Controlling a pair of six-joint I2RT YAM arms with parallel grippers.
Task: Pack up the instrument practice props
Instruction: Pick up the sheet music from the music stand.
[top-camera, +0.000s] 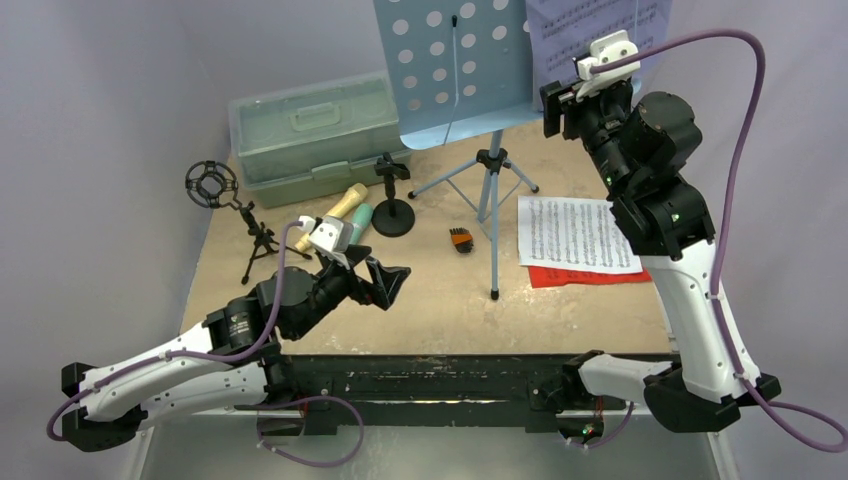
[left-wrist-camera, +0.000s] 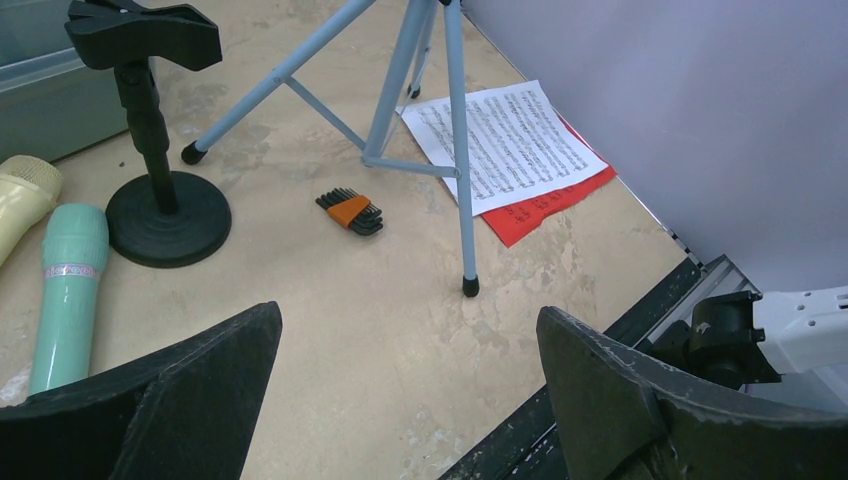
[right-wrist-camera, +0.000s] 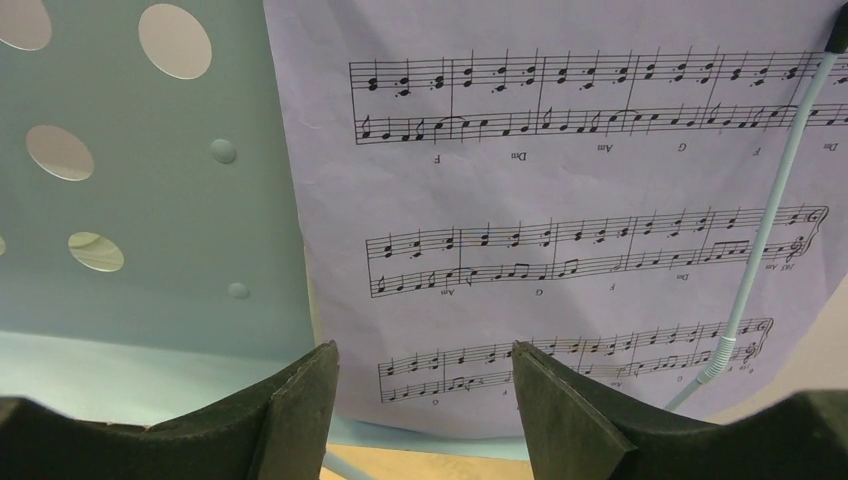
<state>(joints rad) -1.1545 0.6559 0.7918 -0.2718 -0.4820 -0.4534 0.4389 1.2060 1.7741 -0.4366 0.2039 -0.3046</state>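
The light-blue perforated music rack (top-camera: 455, 60) stands on tripod legs (top-camera: 490, 190) at the back, with a purple music sheet (top-camera: 560, 30) on it. My right gripper (top-camera: 557, 108) is raised and open, its jaws just in front of the purple sheet's (right-wrist-camera: 560, 200) lower part. A white sheet (top-camera: 575, 235) lies on a red sheet (top-camera: 590, 275) on the table. The tan microphone (top-camera: 335, 212) and the teal microphone (top-camera: 360, 220) lie beside the round-base holder (top-camera: 392, 205). The ring-top tripod holder (top-camera: 225, 200) stands at the left. My left gripper (top-camera: 385, 283) is open and empty, well above the table.
A pale green case (top-camera: 315, 135) sits shut at the back left. A small orange and black hex-key set (top-camera: 460, 241) lies near the tripod legs. A black rail (top-camera: 450, 365) runs along the near edge.
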